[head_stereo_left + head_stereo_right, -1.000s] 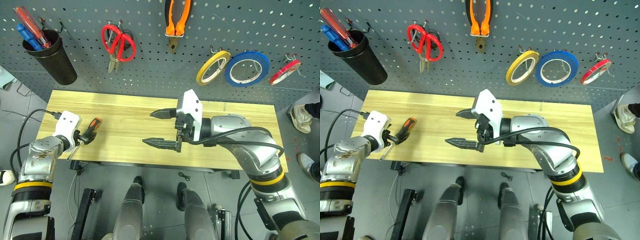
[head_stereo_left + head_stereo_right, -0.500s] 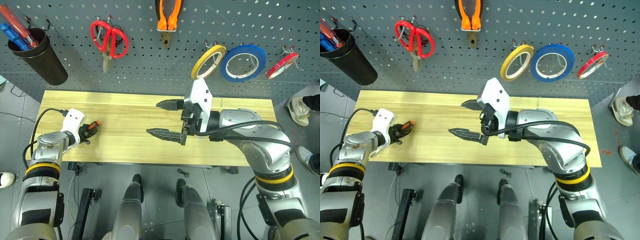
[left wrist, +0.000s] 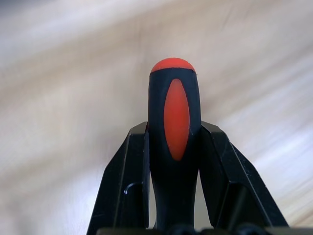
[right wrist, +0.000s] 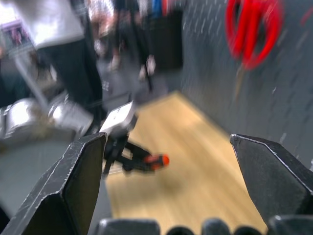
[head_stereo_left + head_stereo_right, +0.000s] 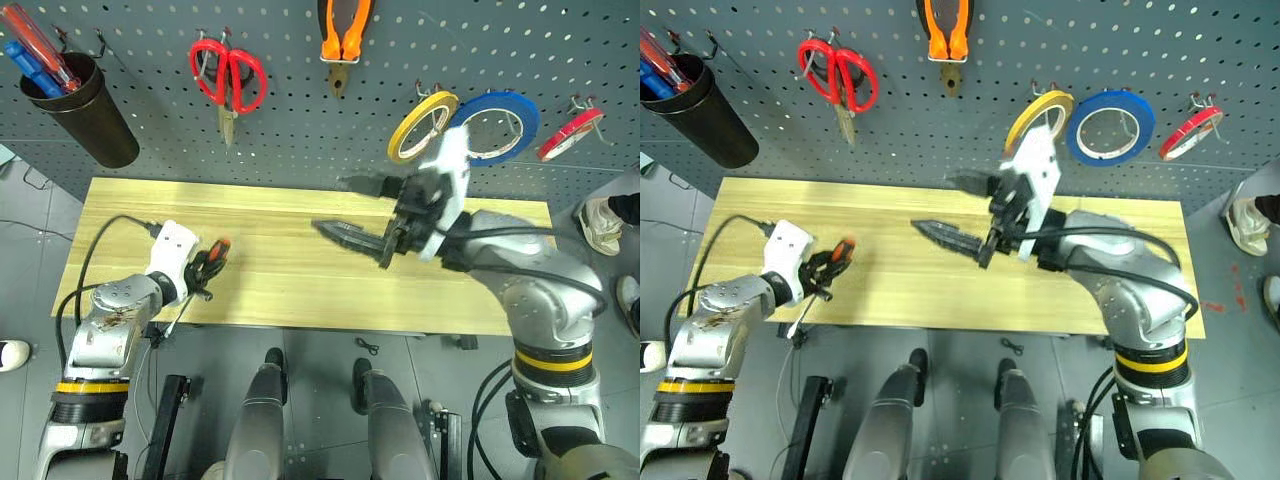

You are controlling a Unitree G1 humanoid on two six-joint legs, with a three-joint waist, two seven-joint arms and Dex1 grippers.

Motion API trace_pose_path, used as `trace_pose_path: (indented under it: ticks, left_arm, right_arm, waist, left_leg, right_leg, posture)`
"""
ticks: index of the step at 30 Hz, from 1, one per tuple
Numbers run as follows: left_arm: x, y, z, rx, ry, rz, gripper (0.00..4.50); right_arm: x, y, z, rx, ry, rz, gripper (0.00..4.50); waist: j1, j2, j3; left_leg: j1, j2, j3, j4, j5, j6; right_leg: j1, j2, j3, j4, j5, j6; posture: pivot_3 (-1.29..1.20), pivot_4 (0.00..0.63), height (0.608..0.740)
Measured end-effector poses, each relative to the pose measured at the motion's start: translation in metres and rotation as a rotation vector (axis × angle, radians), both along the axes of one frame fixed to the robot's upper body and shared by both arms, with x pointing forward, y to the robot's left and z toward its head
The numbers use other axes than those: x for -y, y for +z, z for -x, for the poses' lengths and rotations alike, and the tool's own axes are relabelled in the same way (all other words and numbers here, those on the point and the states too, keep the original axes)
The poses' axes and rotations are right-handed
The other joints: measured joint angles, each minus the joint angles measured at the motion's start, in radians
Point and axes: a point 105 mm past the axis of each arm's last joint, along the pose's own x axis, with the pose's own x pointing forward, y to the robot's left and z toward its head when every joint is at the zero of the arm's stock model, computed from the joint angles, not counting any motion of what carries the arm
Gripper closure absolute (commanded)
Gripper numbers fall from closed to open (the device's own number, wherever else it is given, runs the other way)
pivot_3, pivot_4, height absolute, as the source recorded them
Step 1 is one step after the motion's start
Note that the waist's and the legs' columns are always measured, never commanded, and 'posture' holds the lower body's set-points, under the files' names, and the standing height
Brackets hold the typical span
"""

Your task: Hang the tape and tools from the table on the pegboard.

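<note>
Lower left of frame: left arm bent, forearm reaching over the near edge of the table. Left gripper clamped narrow on the screwdriver, black-and-orange handle between both fingers, thin shaft slanting down past the table edge. Centre right: right arm raised across the table, right gripper spread wide, holding nothing, tips pointing left.
</note>
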Motion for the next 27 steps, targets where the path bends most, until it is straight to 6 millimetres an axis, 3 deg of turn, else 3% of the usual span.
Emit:
trace_pose_path:
  ticks: [3, 5, 8, 10, 13, 18, 22, 27]
  left_arm:
    - [0.012, 0.042, 0.003, 0.139, 0.036, -0.02, 3.63]
    - [0.022, 0.083, 0.003, 0.281, 0.06, -0.031, 3.63]
    - [0.026, 0.147, 0.008, 0.514, 0.135, -0.048, 3.63]
    - [0.02, 0.173, 0.013, 0.625, 0.197, -0.07, 3.63]
    - [0.013, 0.191, 0.013, 0.721, 0.265, -0.098, 3.63]
    - [0.004, 0.267, 0.021, 1.005, 0.369, -0.098, 3.63]
    - [-0.001, 0.295, 0.015, 1.109, 0.381, -0.072, 3.63]
    - [-0.009, 0.295, -0.011, 1.098, 0.416, 0.008, 3.63]
  right_arm:
    - [0.001, 0.029, 0.003, 0.039, 0.034, -0.107, 0.0]
    - [0.0, 0.055, 0.007, 0.095, 0.061, -0.168, 0.0]
    - [-0.003, 0.078, 0.013, 0.162, 0.101, -0.219, 0.0]
    - [-0.003, 0.084, 0.011, 0.174, 0.105, -0.248, 0.0]
    - [-0.002, 0.089, 0.004, 0.177, 0.096, -0.286, 0.0]
    - [-0.006, 0.096, 0.0, 0.211, 0.094, -0.304, 0.0]
    - [-0.007, 0.103, 0.001, 0.251, 0.081, -0.312, 0.0]
    - [-0.006, 0.104, -0.001, 0.257, 0.056, -0.305, 0.0]
  waist:
    - [0.0, 0.0, -0.003]
    - [0.001, -0.002, -0.004]
    - [0.002, -0.008, -0.032]
    - [0.002, -0.009, -0.052]
    - [0.011, -0.009, -0.067]
    - [0.031, -0.011, -0.087]
    - [0.035, -0.012, -0.111]
    - [0.034, -0.012, -0.12]
  left_leg:
    - [0.0, 0.0, 0.0, 0.0, 0.001, -0.002]
    - [-0.002, 0.001, -0.001, 0.0, 0.003, -0.002]
    - [-0.005, 0.0, -0.002, -0.001, 0.005, -0.003]
    - [-0.006, -0.002, -0.001, -0.002, 0.005, -0.003]
    - [-0.007, -0.002, -0.001, -0.003, 0.005, -0.003]
    - [-0.01, -0.001, -0.004, -0.003, 0.009, -0.005]
    - [-0.009, -0.001, -0.004, -0.003, 0.009, -0.006]
    - [-0.009, -0.001, -0.004, -0.003, 0.011, -0.006]
  right_leg:
    - [0.0, 0.001, 0.0, -0.002, 0.004, 0.001]
    - [0.0, 0.002, -0.001, -0.005, 0.007, 0.002]
    - [0.0, 0.002, -0.002, -0.012, 0.01, 0.002]
    - [0.001, -0.001, -0.002, -0.014, 0.014, -0.001]
    - [0.0, -0.001, -0.004, -0.014, 0.015, -0.002]
    - [0.001, 0.0, -0.009, -0.02, 0.021, -0.003]
    - [0.004, 0.0, -0.009, -0.025, 0.024, -0.002]
    - [0.004, 0.0, -0.009, -0.024, 0.026, -0.003]
  posture:
    - [0.2, 0.324, 0.74]
    - [0.22, 0.297, 0.74]
    - [0.23, 0.265, 0.74]
    - [0.25, 0.238, 0.74]
    - [0.25, 0.215, 0.74]
    - [0.24, 0.199, 0.74]
    - [0.21, 0.187, 0.74]
    - [0.19, 0.192, 0.74]
